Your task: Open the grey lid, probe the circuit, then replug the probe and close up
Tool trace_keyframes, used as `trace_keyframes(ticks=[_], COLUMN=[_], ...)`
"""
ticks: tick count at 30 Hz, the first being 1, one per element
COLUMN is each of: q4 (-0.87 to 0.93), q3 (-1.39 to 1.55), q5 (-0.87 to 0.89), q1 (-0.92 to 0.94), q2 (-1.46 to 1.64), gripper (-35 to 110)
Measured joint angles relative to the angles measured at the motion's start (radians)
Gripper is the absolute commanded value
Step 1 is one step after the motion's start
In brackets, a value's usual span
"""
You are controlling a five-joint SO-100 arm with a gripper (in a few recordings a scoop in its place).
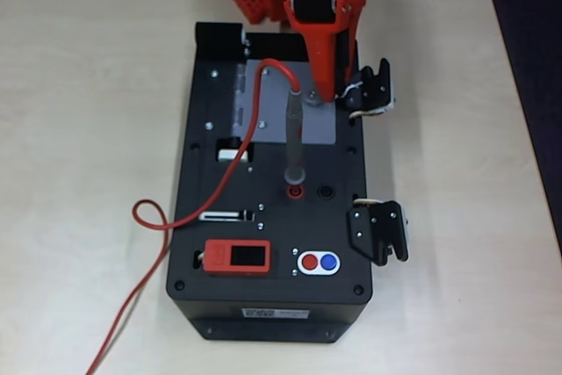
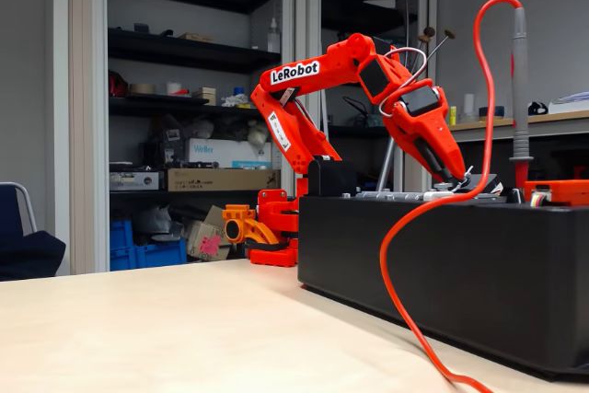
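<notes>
The grey lid (image 1: 263, 103) lies flat and closed on the far half of the black box (image 1: 272, 305), so the circuit is hidden under it. The probe (image 1: 292, 133) stands upright, plugged into the red socket (image 1: 295, 191). Its red cable (image 1: 237, 164) arcs over the box and off to the left. In the fixed view the probe (image 2: 521, 89) rises at the right. My orange gripper (image 1: 320, 94) points down onto the lid just right of the probe, with a small silver-grey knob (image 1: 311, 96) at its tip. The gripper (image 2: 457, 175) touches the box top. Its jaw gap is not visible.
Two black latches (image 1: 373, 91) (image 1: 380, 231) hang off the box's right side. Near the front sit an orange display module (image 1: 237, 257), red and blue buttons (image 1: 318, 262) and a black socket (image 1: 327, 191). The cable loops on the table (image 1: 88, 129) at the left.
</notes>
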Motion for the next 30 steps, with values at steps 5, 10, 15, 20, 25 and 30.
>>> trace_keyframes(ticks=[5, 10, 15, 20, 25, 30], q4=[-0.025, -0.038, -0.055, -0.064, -0.077, -0.077], q3=[0.003, 0.003, 0.003, 0.005, 0.017, 0.032], q5=[0.026, 0.041, 0.041, 0.041, 0.043, 0.043], q1=[-0.034, -0.034, -0.043, -0.043, -0.032, -0.011], q2=[0.006, 0.003, -0.011, -0.012, -0.012, 0.006], gripper=[11, 12, 10, 10, 6, 0])
